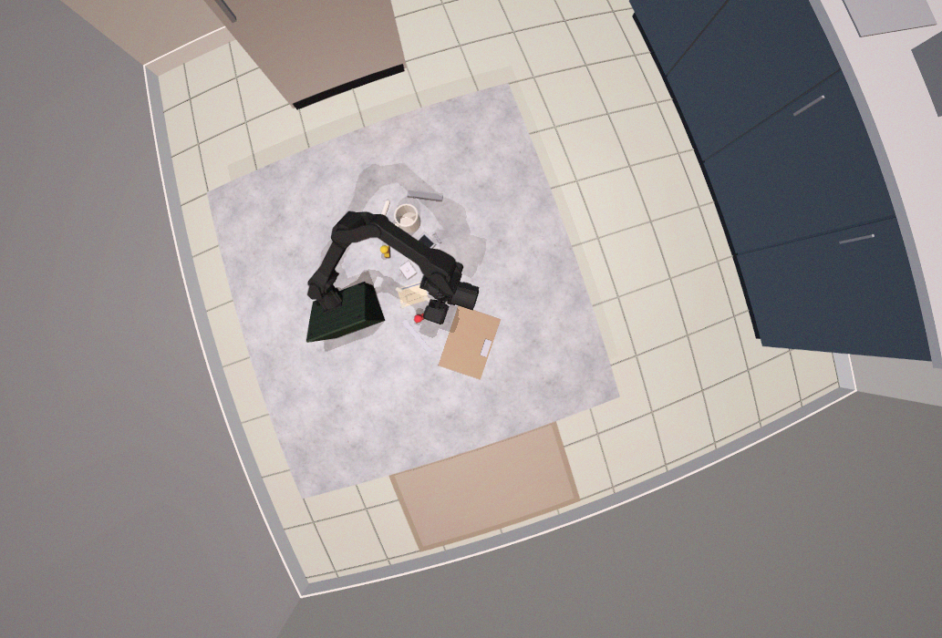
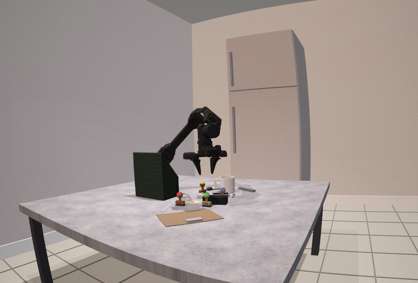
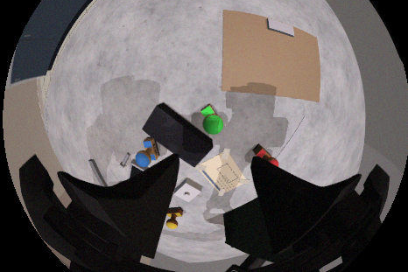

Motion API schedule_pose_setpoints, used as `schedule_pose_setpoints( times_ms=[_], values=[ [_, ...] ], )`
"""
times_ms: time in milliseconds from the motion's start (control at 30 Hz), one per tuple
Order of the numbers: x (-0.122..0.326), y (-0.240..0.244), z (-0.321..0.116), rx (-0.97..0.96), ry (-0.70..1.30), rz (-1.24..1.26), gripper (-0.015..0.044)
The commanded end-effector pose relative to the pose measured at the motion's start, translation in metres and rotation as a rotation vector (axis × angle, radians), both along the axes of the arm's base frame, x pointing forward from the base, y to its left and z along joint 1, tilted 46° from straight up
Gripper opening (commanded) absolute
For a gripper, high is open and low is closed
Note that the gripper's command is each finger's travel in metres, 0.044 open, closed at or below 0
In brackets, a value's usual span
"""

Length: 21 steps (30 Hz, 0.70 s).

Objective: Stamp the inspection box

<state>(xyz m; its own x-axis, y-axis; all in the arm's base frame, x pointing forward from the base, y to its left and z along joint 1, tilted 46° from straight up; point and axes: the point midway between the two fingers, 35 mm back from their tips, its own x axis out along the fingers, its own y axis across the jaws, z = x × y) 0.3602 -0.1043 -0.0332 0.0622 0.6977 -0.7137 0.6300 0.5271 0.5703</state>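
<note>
The green-knobbed PASS stamp [image 2: 206, 197] [image 3: 213, 124] stands upright on the bench beside a black block [image 2: 218, 199] [image 3: 175, 132]. My gripper [image 2: 206, 174] [image 3: 216, 161] is open and empty, with its fingertips well above the stamp's knob. The cream card [image 1: 411, 297] [image 2: 192, 201] [image 3: 219, 171] lies taped flat near the stamp. Its outlined box shows in the wrist view; no clear print can be made out inside. A small dark pad [image 1: 427, 241] [image 3: 137, 172] lies beyond the block, partly hidden by a finger in the wrist view.
A red stamp [image 1: 419, 318] [image 2: 179, 199] [image 3: 264, 155], blue stamp [image 2: 222, 190] [image 3: 144, 158] and yellow stamp [image 1: 385, 250] [image 2: 202, 186] [image 3: 172, 219] stand around. A white mug [image 1: 405, 217] [image 2: 228, 184] is at the back. A brown board [image 1: 466, 342] [image 2: 182, 217] [image 3: 267, 58] lies in front.
</note>
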Motion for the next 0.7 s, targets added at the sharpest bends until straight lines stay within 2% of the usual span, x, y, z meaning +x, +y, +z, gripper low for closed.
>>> schedule_pose_setpoints(
  times_ms=[0, 667],
  values=[
    [-0.0014, 0.0028, -0.0025, 0.001, 0.009, 0.013, 0.0261],
    [-0.0008, 0.0029, -0.002, 0.005, 0.007, 0.008, 0.0261]
  ],
)
